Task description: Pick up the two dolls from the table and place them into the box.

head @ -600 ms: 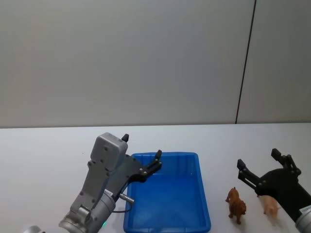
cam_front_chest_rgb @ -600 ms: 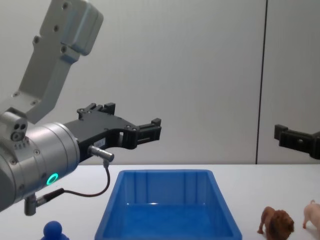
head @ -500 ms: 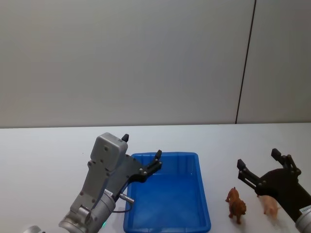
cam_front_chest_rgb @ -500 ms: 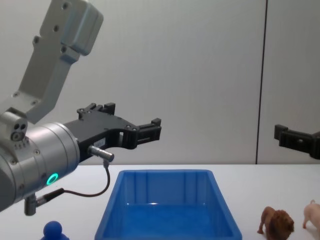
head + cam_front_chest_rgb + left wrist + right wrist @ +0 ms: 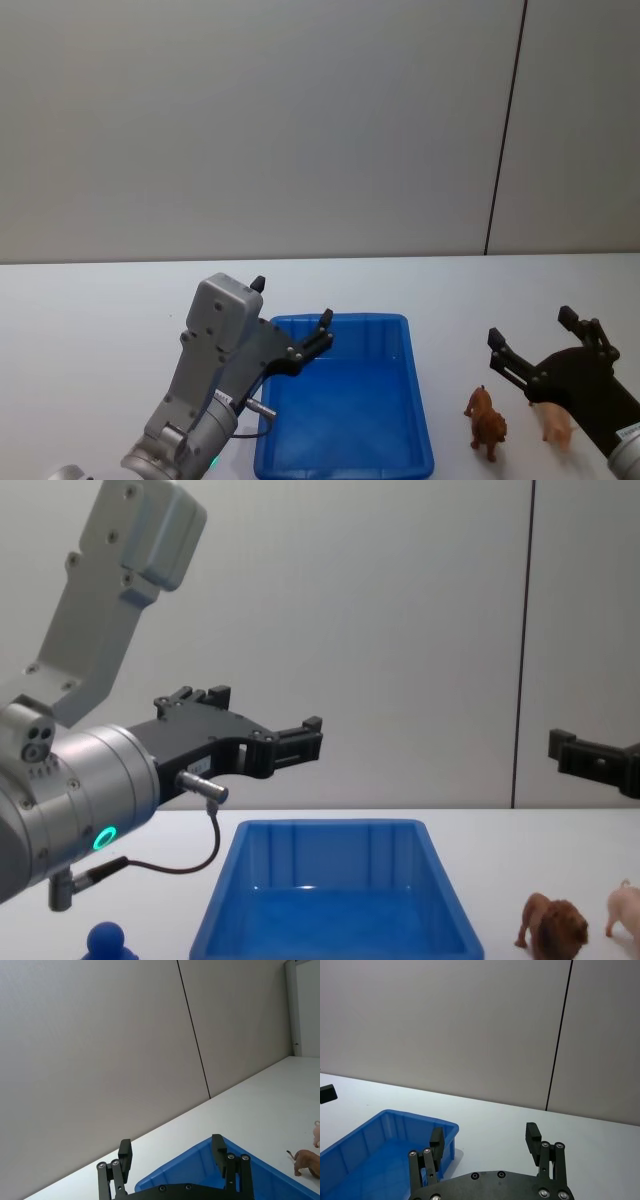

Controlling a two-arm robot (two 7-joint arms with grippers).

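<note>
The lion [image 5: 486,424] and the pig [image 5: 555,424] stand on the desk [image 5: 100,310].
Both are at 3 o'clock from the blue box [image 5: 340,320]. The left hand [image 5: 292,300] hangs open over its 10 o'clock corner; the right hand [image 5: 530,326] hangs open above the pig.

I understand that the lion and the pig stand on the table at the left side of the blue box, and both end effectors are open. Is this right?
Not quite. The head view shows the lion and the pig standing on the table at the right side of the blue box, not the left. The left end effector and the right end effector are indeed open.
</note>
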